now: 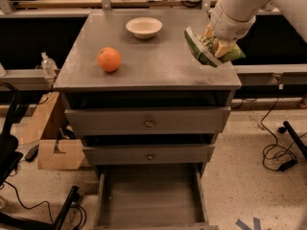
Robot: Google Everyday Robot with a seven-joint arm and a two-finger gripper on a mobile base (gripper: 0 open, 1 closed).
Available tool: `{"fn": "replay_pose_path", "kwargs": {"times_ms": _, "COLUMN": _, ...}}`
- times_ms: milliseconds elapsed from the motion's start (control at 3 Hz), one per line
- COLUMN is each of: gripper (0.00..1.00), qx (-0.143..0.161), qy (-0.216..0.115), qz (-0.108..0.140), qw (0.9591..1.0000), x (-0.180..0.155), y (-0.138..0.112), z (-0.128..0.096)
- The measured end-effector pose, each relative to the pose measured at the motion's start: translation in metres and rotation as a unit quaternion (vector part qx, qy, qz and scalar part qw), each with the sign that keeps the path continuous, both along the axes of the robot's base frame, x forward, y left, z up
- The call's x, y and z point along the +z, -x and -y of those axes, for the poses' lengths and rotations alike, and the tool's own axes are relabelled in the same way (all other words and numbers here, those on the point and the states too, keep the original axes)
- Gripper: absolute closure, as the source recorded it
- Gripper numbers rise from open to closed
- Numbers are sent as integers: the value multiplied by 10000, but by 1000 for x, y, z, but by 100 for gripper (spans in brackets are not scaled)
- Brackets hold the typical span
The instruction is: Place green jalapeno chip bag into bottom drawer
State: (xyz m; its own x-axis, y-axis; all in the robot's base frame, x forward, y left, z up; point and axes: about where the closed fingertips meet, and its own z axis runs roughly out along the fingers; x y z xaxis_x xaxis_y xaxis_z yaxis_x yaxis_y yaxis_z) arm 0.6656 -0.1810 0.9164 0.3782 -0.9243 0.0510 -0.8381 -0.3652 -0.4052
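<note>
A cardboard box (52, 145) sits on the floor at about 8 o'clock from the cabinet, and a small clear bottle (47, 63) stands on the ledge just beside the left edge of the counter (158, 68). On the counter, an orange (109, 59) rests toward 9 o'clock, well apart from a pale bowl (144, 27) near the back edge at 12 o'clock. Below the top are two closed drawers with small round knobs, the upper drawer (182, 120) and the middle drawer (120, 154). Under them, at 6 o'clock, the bottom drawer (148, 195) stands pulled out, its flat grey floor and low side walls showing. Toward 2 o'clock, over the counter's right edge, the end effector (219, 45) is clamped on the green jalapeno chip bag (200, 51). The bag is tilted, its crinkled green face with pale lettering turned to the left and a light strip running along its upper edge. Its lower corner points down toward the counter, and whether it touches the surface cannot be told. The white arm (240, 6) comes in from 1 o'clock. Black cables (276, 152) trail over the floor at 4 o'clock.
</note>
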Motion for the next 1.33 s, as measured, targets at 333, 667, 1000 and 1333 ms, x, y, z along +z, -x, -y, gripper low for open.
{"fn": "replay_pose_path", "kwargs": {"times_ms": 333, "gripper": 100, "qx": 46, "qy": -251, "qz": -87, "qw": 9996, "x": 20, "y": 59, "z": 7}}
{"fn": "replay_pose_path", "kwargs": {"times_ms": 667, "gripper": 100, "qx": -30, "qy": -804, "qz": -388, "qw": 9960, "x": 16, "y": 111, "z": 13}}
{"fn": "replay_pose_path", "kwargs": {"times_ms": 1000, "gripper": 100, "qx": -298, "qy": -1779, "qz": -925, "qw": 9792, "x": -29, "y": 150, "z": 11}}
{"fn": "replay_pose_path", "kwargs": {"times_ms": 1333, "gripper": 100, "qx": -375, "qy": -2704, "qz": -1238, "qw": 9540, "x": -63, "y": 169, "z": -11}}
